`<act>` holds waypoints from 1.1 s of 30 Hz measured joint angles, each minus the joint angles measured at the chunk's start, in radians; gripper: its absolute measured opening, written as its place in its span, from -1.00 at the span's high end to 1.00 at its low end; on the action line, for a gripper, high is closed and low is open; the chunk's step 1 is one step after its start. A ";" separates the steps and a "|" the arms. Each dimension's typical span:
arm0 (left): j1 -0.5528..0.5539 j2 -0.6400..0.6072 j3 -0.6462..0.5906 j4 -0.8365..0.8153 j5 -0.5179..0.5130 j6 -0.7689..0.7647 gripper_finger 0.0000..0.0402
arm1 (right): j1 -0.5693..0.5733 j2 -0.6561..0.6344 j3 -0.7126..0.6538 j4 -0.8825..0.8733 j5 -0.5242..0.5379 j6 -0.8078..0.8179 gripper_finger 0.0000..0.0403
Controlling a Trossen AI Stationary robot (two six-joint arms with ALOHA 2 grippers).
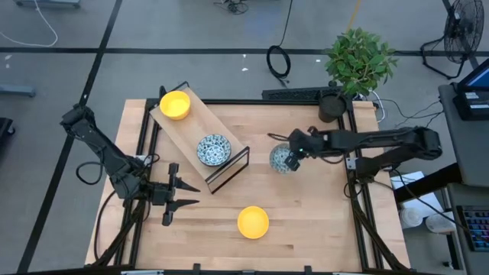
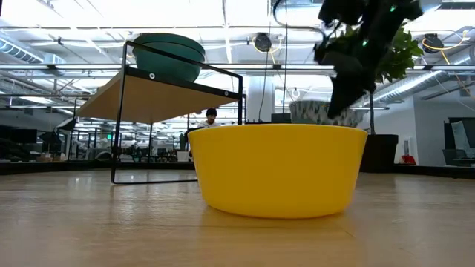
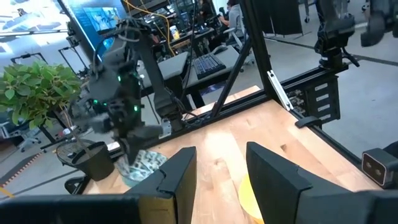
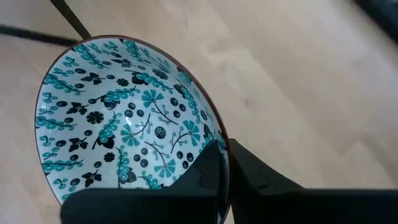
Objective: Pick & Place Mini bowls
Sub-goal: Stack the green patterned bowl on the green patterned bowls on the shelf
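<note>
Your pale wooden worktop (image 1: pixel 306 221) carries everything, framed by black rails. On its far-left part stands a light wooden shelf board on a thin black wire frame (image 1: pixel 200 137), set at an angle. On the far-right corner sits a leafy green plant in a black pot (image 1: pixel 353 69).

Your right arm reaches in from the right, and its right gripper (image 1: pixel 293 155) is clamped on the rim of a white bowl with a dense blue floral pattern (image 1: pixel 283 159), just right of the shelf; the right wrist view shows one finger inside the rim and one outside. In the low view this bowl hangs behind the front yellow one.

Your left arm waits at the left edge, its left gripper (image 1: pixel 182 195) partly open and holding nothing, pointing toward the middle.

A plain bright yellow bowl (image 1: pixel 253 221) rests on the worktop near the front, well apart from both grippers. On the shelf you have a second yellow bowl (image 1: pixel 175 105) at the far end and a second blue-patterned bowl (image 1: pixel 214 150) nearer the front end
</note>
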 joint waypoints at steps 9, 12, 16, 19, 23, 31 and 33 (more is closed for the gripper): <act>0.073 0.000 0.000 0.054 -0.001 0.031 0.28 | -0.001 -0.066 0.001 0.246 0.085 -0.200 1.00; 0.118 0.000 0.000 0.053 -0.001 0.024 0.28 | -0.002 -0.051 0.002 0.334 0.091 -0.280 1.00; 0.187 0.000 0.000 0.080 0.000 -0.005 0.28 | -0.002 -0.033 0.002 0.454 0.188 -0.402 0.99; 0.248 0.000 0.000 0.144 0.000 -0.003 0.28 | -0.008 -0.018 0.002 0.561 0.269 -0.526 0.99; 0.338 0.005 0.000 0.246 0.003 0.009 0.28 | -0.034 0.013 0.002 0.755 0.290 -0.677 0.99; 0.516 0.005 0.001 0.316 0.054 0.046 0.27 | -0.103 0.122 0.003 1.173 0.290 -1.008 0.99; 0.548 0.015 0.008 0.309 0.064 0.073 0.24 | -0.115 0.150 0.003 1.251 0.291 -1.073 0.99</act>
